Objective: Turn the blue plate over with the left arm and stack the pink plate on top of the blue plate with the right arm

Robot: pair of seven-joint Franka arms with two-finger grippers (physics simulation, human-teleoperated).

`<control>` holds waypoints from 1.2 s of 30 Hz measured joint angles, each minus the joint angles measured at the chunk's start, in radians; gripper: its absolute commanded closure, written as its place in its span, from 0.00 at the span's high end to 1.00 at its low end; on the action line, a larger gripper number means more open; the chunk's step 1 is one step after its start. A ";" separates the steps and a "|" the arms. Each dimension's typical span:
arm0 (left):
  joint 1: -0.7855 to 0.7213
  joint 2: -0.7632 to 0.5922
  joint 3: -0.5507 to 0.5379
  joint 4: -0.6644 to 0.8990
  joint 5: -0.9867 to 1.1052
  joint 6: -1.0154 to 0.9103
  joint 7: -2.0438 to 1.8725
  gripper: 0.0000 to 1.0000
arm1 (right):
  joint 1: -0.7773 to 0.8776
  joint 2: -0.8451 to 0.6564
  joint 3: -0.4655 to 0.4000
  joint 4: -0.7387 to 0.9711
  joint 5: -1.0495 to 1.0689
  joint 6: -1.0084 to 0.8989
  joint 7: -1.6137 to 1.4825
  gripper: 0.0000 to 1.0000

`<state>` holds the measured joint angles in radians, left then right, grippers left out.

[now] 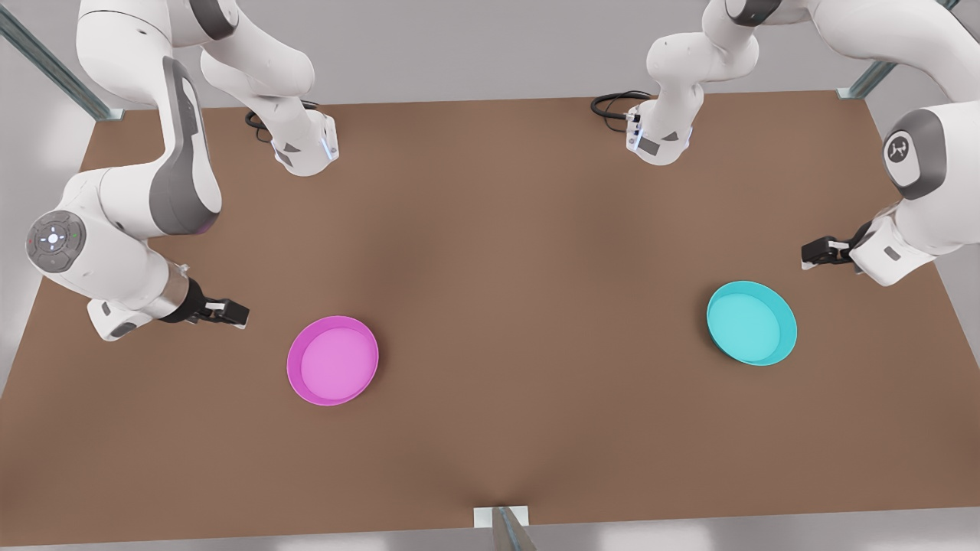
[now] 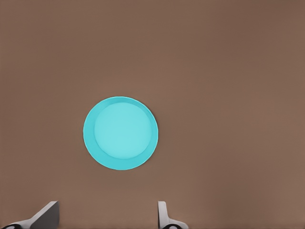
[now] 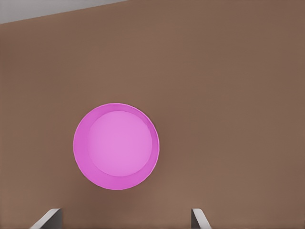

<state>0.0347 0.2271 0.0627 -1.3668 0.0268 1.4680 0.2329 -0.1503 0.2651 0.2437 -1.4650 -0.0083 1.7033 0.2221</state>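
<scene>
Left end effector (image 1: 810, 252) spread, right end effector (image 1: 239, 312) spread, blue plate (image 1: 751, 322) upright, pink plate (image 1: 332, 360) upright

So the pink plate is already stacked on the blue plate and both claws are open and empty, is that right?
Not quite. The pink plate lies on the table by itself, far from the blue plate, as the front view shows. The rest holds: the left claw near the blue plate and the right claw near the pink one are both open and empty.
</scene>
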 measured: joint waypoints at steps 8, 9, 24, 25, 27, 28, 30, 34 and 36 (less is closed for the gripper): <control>0.306 0.388 0.000 -0.070 -0.176 0.118 0.346 1.00 | 0.002 0.002 0.000 -0.001 0.005 -0.028 -0.008 1.00; 0.304 0.388 -0.001 -0.128 -0.201 0.209 0.357 1.00 | 0.001 0.002 0.000 -0.001 0.004 -0.041 -0.010 1.00; 0.393 0.526 -0.021 -0.195 -0.427 0.539 0.276 0.99 | 0.006 0.159 -0.001 0.092 -0.013 -0.071 -0.009 1.00; 0.393 0.529 -0.021 -0.195 -0.435 0.547 0.276 0.99 | 0.002 0.160 -0.001 0.094 -0.013 -0.071 -0.005 1.00; 0.392 0.535 -0.021 -0.195 -0.445 0.548 0.283 0.99 | -0.003 0.158 -0.003 0.101 -0.011 -0.046 0.002 1.00; 0.392 0.535 -0.023 -0.195 -0.448 0.548 0.285 0.99 | -0.002 0.158 -0.003 0.101 -0.008 -0.047 0.003 1.00; 0.389 0.535 -0.023 -0.195 -0.449 0.548 0.294 0.99 | -0.034 0.156 -0.003 0.087 -0.012 -0.053 0.018 1.00; 0.387 0.544 -0.024 -0.196 -0.447 0.537 0.359 0.99 | -0.072 0.157 -0.001 0.091 -0.005 -0.060 0.020 1.00; 0.389 0.551 -0.024 -0.196 -0.446 0.537 0.355 0.99 | -0.067 0.156 -0.001 0.088 -0.007 -0.061 0.017 1.00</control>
<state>0.4232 0.7785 0.0384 -1.5627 -0.4187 2.0048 0.5881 -0.2173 0.4207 0.2423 -1.3771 -0.0153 1.6420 0.2396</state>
